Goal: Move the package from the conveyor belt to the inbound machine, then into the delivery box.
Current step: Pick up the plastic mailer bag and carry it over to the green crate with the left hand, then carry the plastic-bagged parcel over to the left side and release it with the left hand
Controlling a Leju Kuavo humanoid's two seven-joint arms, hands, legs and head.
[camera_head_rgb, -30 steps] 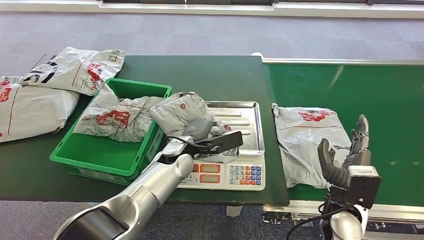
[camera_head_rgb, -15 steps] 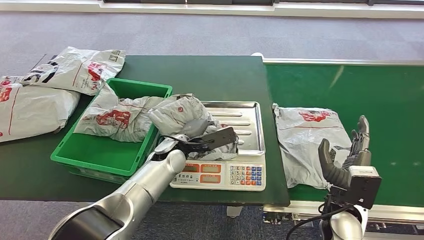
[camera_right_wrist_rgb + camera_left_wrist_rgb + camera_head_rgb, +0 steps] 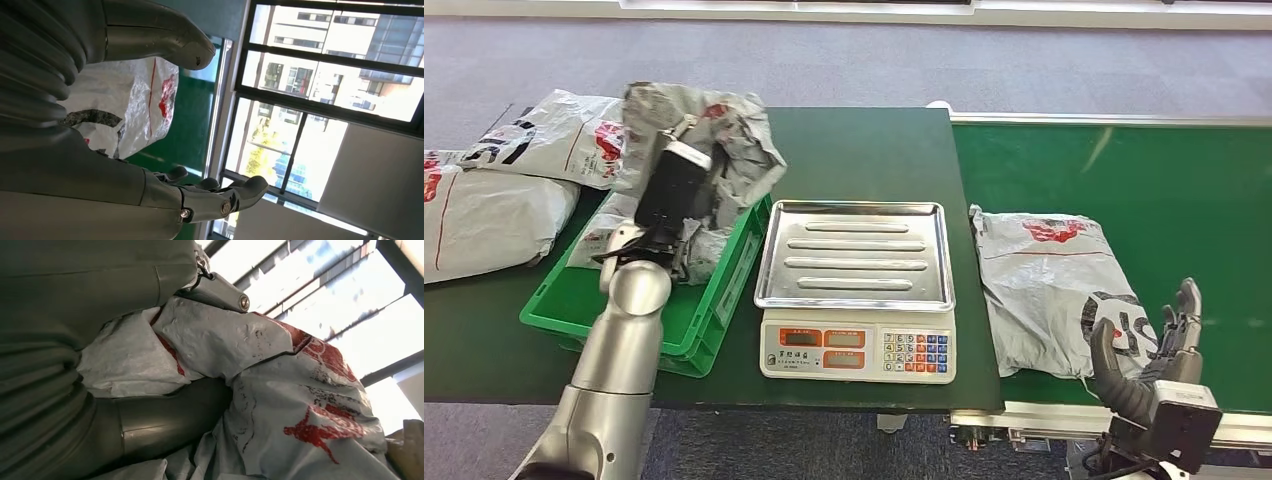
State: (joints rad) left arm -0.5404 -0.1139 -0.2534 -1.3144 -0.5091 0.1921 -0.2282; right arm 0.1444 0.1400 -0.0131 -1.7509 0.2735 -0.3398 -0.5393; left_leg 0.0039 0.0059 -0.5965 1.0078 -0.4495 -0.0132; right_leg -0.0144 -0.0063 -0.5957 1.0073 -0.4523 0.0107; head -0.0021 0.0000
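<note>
My left hand (image 3: 667, 192) grips a crumpled grey plastic package (image 3: 716, 132) with red print, raised over the back of the green delivery box (image 3: 639, 318). In the left wrist view the package (image 3: 280, 390) bulges around my thumb (image 3: 165, 420). The inbound machine, a scale with a bare steel tray (image 3: 854, 256), stands right of the box. Another grey package (image 3: 1044, 285) lies flat on the green conveyor belt (image 3: 1144, 190). My right hand (image 3: 1162, 352) is open and holds nothing, low at the belt's front edge beside that package (image 3: 135, 107).
A second package (image 3: 596, 245) lies in the green box under my left hand. Two more packages (image 3: 549, 135) (image 3: 484, 215) lie on the dark green table (image 3: 854, 150) at the far left. The scale's keypad (image 3: 914, 351) faces me. Grey carpet lies beyond the table.
My left hand has lifted the package off the scale tray and carried it left and up, over the green box. My right hand has sunk lower at the belt's front edge.
</note>
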